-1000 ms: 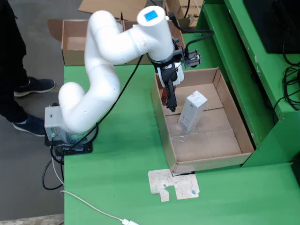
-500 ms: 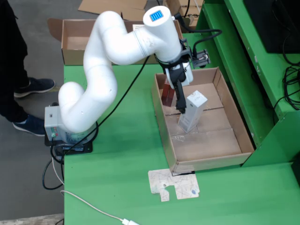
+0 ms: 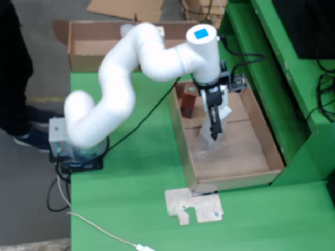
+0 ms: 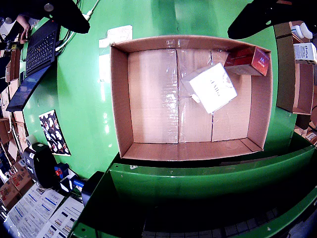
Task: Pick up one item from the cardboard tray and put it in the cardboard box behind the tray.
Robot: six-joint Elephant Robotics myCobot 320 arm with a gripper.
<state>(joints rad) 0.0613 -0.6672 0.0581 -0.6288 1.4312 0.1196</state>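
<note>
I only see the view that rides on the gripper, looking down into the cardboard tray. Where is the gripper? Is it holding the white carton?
Observer: In the standing side view, the black gripper hangs pointing down, right in front of the white carton. It is too blurred to tell whether it grips.
Child: Where's the box to drop it in?
Observer: An open brown cardboard box sits past the far edge of the green table, behind the white robot arm.
Child: Is anybody close?
Observer: A person's dark leg shows at the left edge of the side view.
</note>
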